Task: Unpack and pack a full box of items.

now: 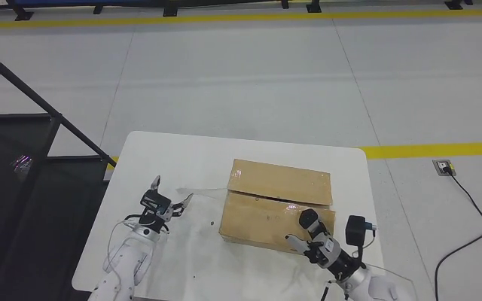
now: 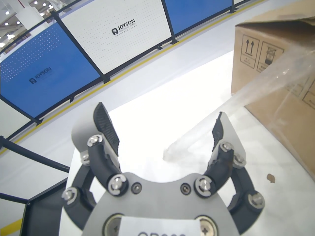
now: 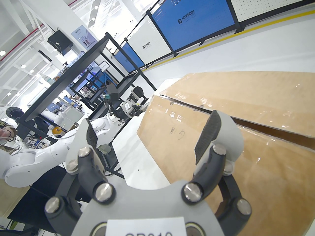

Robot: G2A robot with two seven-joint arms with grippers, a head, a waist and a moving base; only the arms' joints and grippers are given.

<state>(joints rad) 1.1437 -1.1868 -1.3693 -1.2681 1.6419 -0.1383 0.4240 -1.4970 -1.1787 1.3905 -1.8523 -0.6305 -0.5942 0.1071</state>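
A brown cardboard box [image 1: 275, 207] stands in the middle of the white table [image 1: 173, 158], its top flaps down with a narrow seam between them. A clear strip of tape [image 2: 258, 87] runs off the box's [image 2: 268, 47] side toward my left gripper [image 2: 161, 116], its loose end lying on the table between the open fingers without being held. In the top view the left gripper [image 1: 169, 197] sits left of the box. My right gripper [image 3: 150, 124] is open at the box's [image 3: 258, 114] near corner, one finger over the top flap, and appears as the right gripper [image 1: 298, 230] from above.
A black metal rack [image 1: 45, 150] stands off the table's left side. A small brown scrap [image 2: 270, 178] lies on the table near the box. The left arm's gripper [image 3: 134, 105] shows far off in the right wrist view. Bare table lies behind and left of the box.
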